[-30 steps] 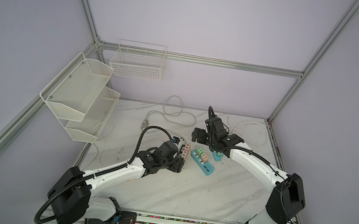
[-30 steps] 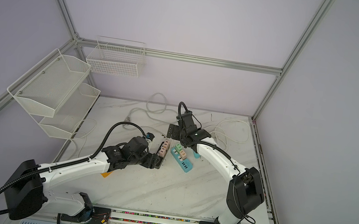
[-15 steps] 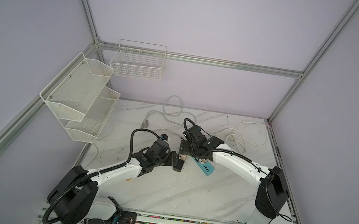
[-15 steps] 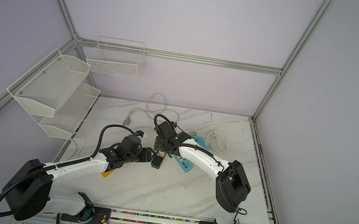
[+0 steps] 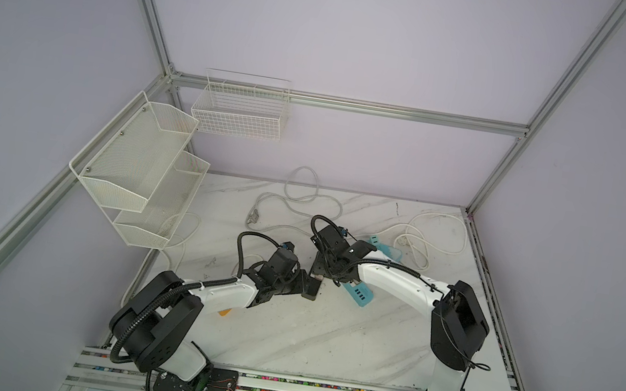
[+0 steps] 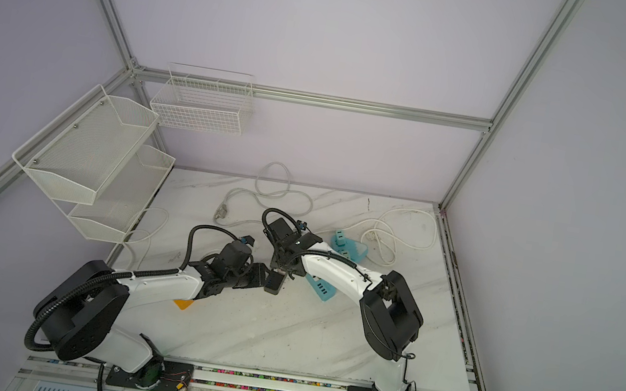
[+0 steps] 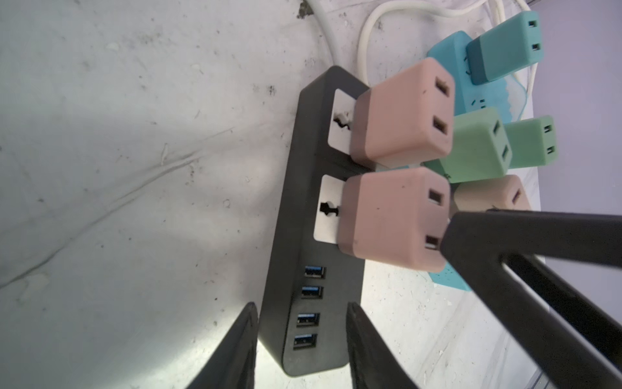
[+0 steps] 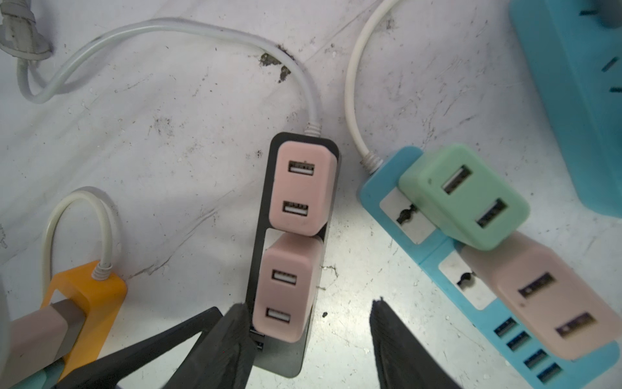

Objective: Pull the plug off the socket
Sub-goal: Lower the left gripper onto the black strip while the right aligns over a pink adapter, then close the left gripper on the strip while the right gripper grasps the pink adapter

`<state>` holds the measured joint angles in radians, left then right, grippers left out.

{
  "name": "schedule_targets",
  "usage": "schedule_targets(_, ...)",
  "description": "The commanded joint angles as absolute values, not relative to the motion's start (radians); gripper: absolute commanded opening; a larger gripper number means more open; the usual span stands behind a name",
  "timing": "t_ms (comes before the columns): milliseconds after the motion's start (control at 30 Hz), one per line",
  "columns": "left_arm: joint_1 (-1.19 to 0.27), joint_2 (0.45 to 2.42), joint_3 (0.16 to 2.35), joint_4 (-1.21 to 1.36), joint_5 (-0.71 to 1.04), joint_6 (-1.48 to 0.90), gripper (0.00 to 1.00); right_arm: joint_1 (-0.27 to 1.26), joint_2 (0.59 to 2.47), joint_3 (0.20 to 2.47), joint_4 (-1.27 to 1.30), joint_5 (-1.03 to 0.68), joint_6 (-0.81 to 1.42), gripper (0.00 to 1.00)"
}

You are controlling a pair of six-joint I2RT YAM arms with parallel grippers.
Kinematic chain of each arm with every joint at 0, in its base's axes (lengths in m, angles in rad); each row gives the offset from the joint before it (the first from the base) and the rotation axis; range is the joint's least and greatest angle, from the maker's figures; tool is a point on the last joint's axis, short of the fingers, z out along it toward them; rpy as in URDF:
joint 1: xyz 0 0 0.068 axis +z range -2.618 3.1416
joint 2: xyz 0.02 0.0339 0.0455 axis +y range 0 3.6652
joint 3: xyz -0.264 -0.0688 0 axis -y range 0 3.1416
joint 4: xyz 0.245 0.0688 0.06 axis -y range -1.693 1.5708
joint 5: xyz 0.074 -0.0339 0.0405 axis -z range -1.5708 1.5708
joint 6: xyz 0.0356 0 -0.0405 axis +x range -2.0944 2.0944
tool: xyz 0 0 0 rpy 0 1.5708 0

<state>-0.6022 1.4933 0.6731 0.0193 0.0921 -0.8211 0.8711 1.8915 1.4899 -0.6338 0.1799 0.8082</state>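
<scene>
A black socket strip (image 7: 292,235) lies on the marble table with two pink plugs in it. My left gripper (image 7: 301,308) straddles its USB end, a finger closing in on each long side. My right gripper (image 8: 309,303) hangs open over the pink plug (image 8: 289,286) nearest that end. One finger (image 8: 235,323) touches the plug's side. Its second finger (image 8: 387,323) stands well clear of it. The second pink plug (image 8: 303,188) sits by the cord end. In both top views the grippers (image 5: 312,285) (image 6: 278,273) meet at mid-table and mostly hide the strip (image 6: 273,284).
A blue strip (image 8: 434,252) with a green and a beige plug lies just right of the black one. Another blue strip (image 5: 383,250) lies behind. An orange strip (image 8: 87,289) sits under my left arm. White cords (image 5: 301,203) loop at the back. Wire baskets (image 5: 139,162) hang on the left wall.
My right arm has swung left from the blue strip to the black one. The left arm has drawn back a little. Both grippers' jaws have narrowed.
</scene>
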Motion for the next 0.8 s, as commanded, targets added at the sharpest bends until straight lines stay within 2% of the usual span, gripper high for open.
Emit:
schedule_targets(0, -0.595, 1.497, 0.626, 0.092, 0.117, -0.839, 0.43, 0.879, 1.919, 1.521, -0.641, 0.201, 0.842, 0.60)
schedule_targets(233, -0.595, 1.535, 0.627, 0.130, 0.144, -0.845, 0.42, 0.879, 1.955, 1.538, -0.629, 0.198, 0.844, 0.55)
schedule_targets(767, -0.591, 1.580, 0.588, 0.153, 0.115, -0.898, 0.40, 0.892, 2.018, 1.569, -0.655, 0.243, 0.883, 0.52)
